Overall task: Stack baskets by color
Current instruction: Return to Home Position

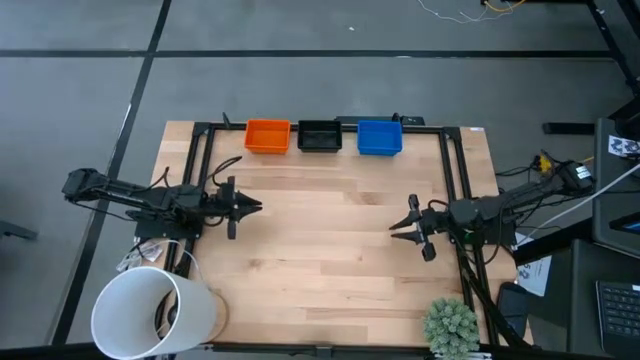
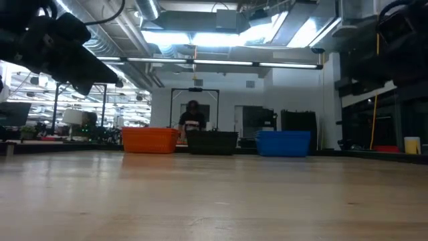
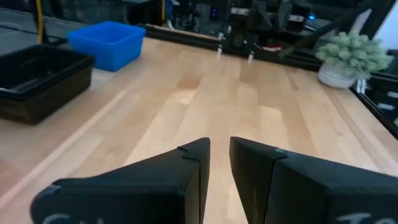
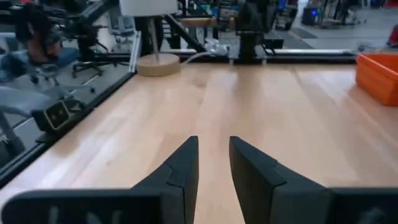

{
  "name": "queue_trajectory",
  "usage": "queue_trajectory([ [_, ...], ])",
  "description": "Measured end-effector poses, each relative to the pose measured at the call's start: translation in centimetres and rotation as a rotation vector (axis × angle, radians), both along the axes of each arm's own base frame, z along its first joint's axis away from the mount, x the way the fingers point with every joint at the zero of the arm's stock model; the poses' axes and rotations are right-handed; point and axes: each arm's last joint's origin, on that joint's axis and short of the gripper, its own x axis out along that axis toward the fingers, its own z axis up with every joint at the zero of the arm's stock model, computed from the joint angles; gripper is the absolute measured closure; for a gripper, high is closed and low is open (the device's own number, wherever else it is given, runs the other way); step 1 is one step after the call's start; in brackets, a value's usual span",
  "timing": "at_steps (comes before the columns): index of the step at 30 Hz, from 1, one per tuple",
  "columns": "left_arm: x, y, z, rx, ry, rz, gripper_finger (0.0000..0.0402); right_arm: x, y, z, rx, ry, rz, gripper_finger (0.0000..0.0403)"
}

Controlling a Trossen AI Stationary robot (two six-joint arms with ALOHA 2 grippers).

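Along the table's far edge stand an orange basket [image 1: 268, 135], a black basket [image 1: 319, 135] and a blue basket [image 1: 379, 137], side by side, bottoms on the wood. Whether others are nested inside them I cannot tell. My left gripper [image 1: 256, 206] hovers over the table's left side, pointing level toward the right, with fingers [image 3: 220, 144] a little apart and nothing between them. My right gripper [image 1: 393, 227] hovers over the right side, pointing left, its fingers [image 4: 214, 142] also slightly apart with nothing between them. Both are well short of the baskets.
A large white cylinder [image 1: 150, 312] stands at the near left corner and a small green plant [image 1: 450, 325] at the near right. A black frame [image 1: 200, 150] borders the table. The wood between the two grippers is bare. A person [image 2: 192, 117] shows in the room beyond.
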Motion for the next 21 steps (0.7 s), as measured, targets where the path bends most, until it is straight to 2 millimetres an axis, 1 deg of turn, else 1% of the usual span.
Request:
queue_trajectory([
  [6,0.0,0.1,0.0,0.013,-0.001,0.039,0.0347,-0.5,-1.3,-0.3,-0.007,0.044,-0.074,0.0312],
  [12,0.0,0.1,-0.1,-0.007,0.006,0.021,0.0347,-1.1,-1.7,0.0,0.027,0.026,-0.100,0.0312],
  [15,0.0,0.1,-0.1,-0.007,0.006,0.021,0.0347,-1.2,-1.6,0.2,0.038,0.006,-0.070,0.0312],
  [17,0.0,0.1,-0.1,-0.007,0.006,0.020,0.0347,-1.4,-1.5,0.6,0.043,0.009,-0.010,0.0312],
  [19,0.0,0.1,-0.1,-0.007,0.006,0.020,0.0347,-1.6,-1.3,1.5,0.040,0.023,0.052,0.0312],
  [21,0.0,0.1,-0.1,-0.007,0.007,0.020,0.0347,-1.9,-1.3,2.4,0.022,0.050,0.070,0.0312],
])
